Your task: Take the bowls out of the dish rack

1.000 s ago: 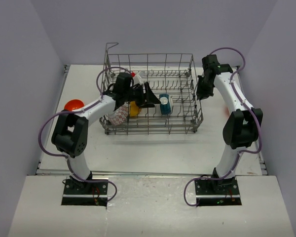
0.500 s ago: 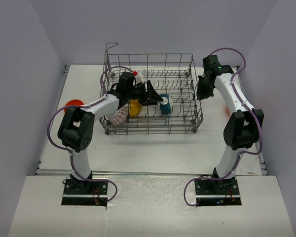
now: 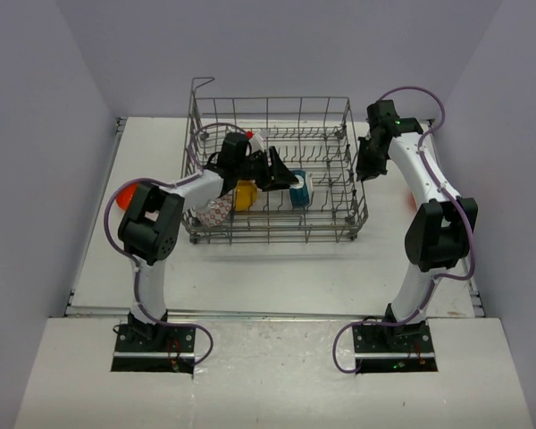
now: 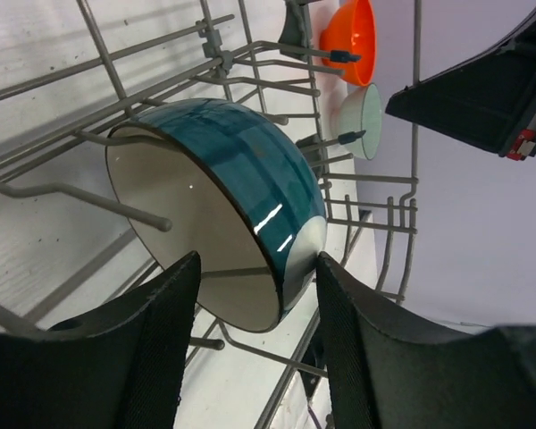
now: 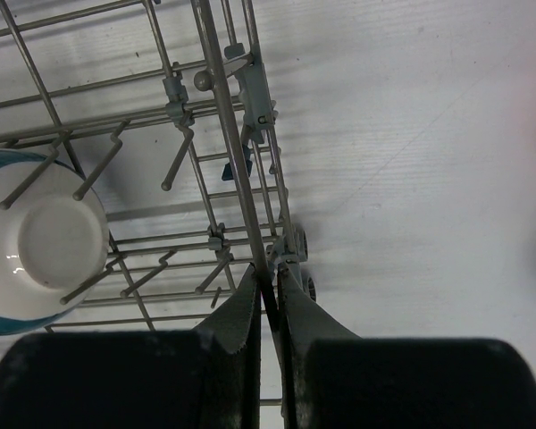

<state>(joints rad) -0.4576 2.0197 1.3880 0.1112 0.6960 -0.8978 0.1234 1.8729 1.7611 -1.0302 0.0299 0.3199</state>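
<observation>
Left jaws gape at a glossy teal bowl (image 4: 216,213), cream inside; right jaws pinch the dish rack (image 5: 257,98).

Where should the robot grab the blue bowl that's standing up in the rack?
Probably by its rim. The teal bowl stands on edge between the dish rack tines, so its thin rim faces the left gripper. One of the fingers can go inside the pale hollow, the other on the rounded teal back.

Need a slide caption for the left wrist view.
Left gripper open astride a teal bowl standing on edge in the dish rack, orange bowl beyond.
</observation>
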